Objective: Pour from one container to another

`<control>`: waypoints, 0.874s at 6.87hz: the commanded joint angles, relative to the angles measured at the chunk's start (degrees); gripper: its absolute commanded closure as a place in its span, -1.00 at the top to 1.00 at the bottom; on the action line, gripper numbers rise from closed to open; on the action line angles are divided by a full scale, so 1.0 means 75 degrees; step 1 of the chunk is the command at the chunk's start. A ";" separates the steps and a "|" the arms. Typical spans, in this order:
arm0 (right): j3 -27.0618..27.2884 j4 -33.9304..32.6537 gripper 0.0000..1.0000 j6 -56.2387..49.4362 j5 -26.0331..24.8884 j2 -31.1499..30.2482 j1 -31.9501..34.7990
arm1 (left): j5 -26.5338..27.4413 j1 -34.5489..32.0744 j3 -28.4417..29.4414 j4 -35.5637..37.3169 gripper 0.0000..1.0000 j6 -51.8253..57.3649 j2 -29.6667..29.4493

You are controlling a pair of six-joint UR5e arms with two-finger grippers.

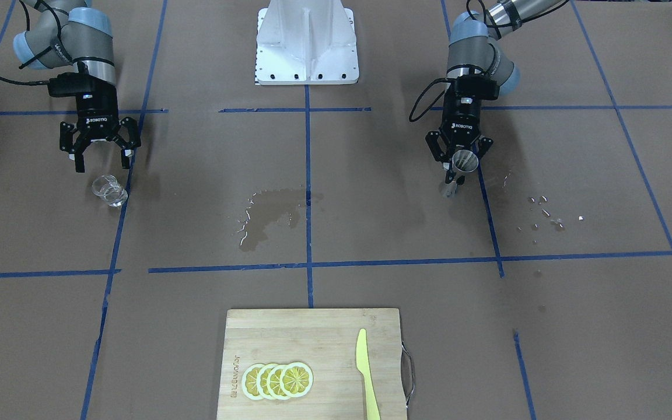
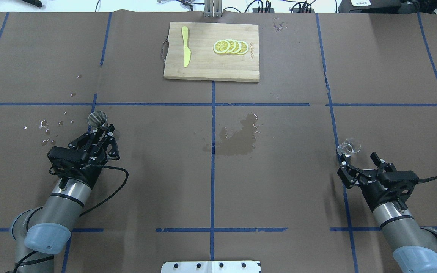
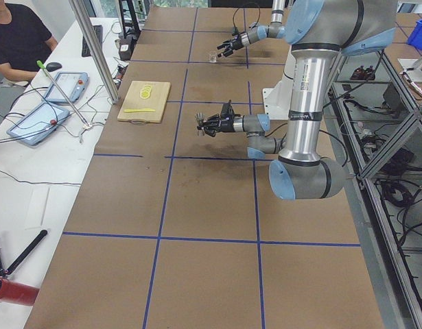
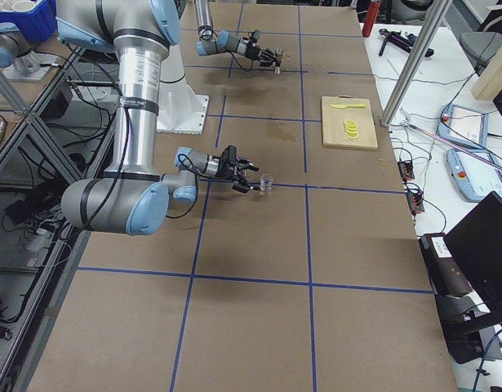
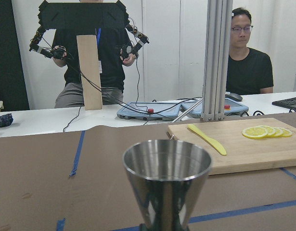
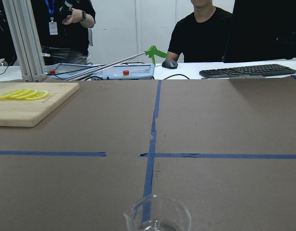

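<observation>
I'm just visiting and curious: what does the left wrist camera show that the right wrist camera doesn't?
Only the left wrist: a steel jigger close up, and a yellow knife. Only the right wrist: a clear glass tumbler at the bottom edge. Both: the wooden cutting board with lemon slices, and a seated person in black.

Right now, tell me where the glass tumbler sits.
In the overhead view the glass tumbler stands at right, just ahead of the open right end effector.
</observation>
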 commanded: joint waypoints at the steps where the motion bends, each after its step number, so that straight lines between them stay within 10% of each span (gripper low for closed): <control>1: -0.0576 0.0032 0.99 -0.0112 0.0059 0.0575 0.0029 | 0.0000 -0.0001 0.0000 -0.0001 -1.00 -0.0005 0.0008; 6: -0.0659 0.0068 0.98 -0.0335 0.0095 0.0540 0.0146 | 0.0000 -0.0012 0.0000 -0.0095 -1.00 -0.0005 0.0043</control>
